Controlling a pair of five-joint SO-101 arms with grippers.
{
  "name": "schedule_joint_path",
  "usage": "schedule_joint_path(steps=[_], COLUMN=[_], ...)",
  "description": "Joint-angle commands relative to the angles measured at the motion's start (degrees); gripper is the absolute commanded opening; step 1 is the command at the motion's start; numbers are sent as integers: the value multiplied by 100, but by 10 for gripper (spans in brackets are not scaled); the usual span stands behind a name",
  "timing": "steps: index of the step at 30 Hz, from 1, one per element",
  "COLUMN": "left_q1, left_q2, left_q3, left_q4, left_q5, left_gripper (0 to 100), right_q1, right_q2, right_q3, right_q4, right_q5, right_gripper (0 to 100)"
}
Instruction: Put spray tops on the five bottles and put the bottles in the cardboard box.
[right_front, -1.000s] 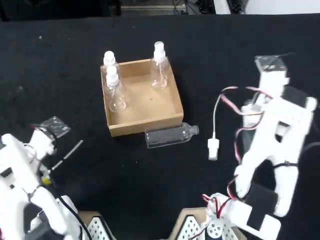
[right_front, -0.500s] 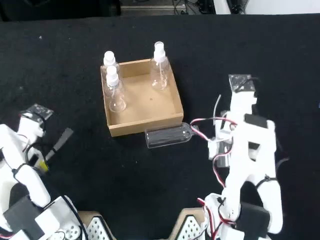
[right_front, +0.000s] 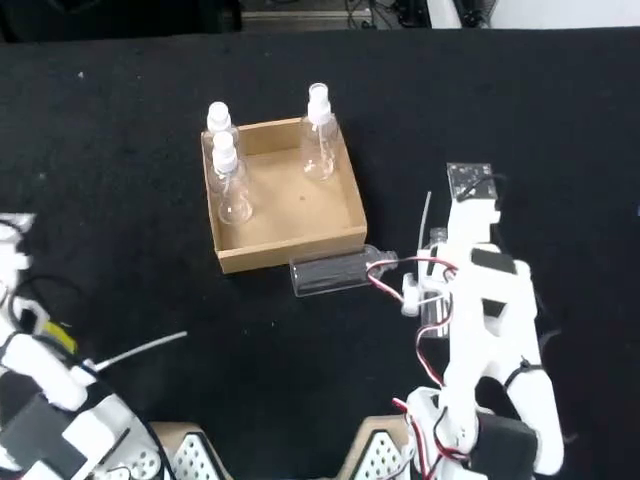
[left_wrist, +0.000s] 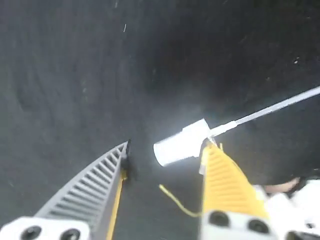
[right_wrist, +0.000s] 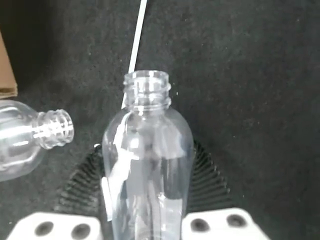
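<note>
Bottling station, mid-task: the right gripper (right_wrist: 147, 150) is clamped on a clear bottle (right_wrist: 148, 120) lying on its side, whose threaded neck is bare; just beside it a second bottle (right_front: 338, 272), also without a top, lies on its side on the black table (right_front: 520, 100), close along the front wall of the cardboard box (right_front: 290, 252); a white spray top with a thin dip tube (right_front: 427, 212) lies on the cloth beside the held bottle. Three capped bottles stand in the box: two (right_front: 228, 180) by the left wall and one (right_front: 318, 130) at the far right corner. At the table's left edge the left gripper (left_wrist: 165, 159) has its jaws apart; a white spray top (left_wrist: 181, 142) sits at the tip of the yellow finger (left_wrist: 222, 185) with a dark gap to the grey finger (left_wrist: 97, 185), its tube trailing sideways.
</note>
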Motion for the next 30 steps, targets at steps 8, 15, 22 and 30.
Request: schedule_joint_path(steps=[8, 15, 22, 30], left_q1=[-198, -163, -145, -145], left_q2=[-62, -105, -97, -97], left_q3=[127, 1174, 1842, 2176], left_q4=[914, -237, -1178, -1960], left_q5=[3763, 4712, 5635, 6171], left_gripper=[170, 170, 173, 170], right_q1=[-97, -88, -97, -97], right_q2=[-101, -101, -101, -101], right_q3=[40, 40, 40, 48], right_q4=[-158, -149, -149, -149], right_q5=[0, 9, 9, 9], right_gripper=[10, 10, 10, 11])
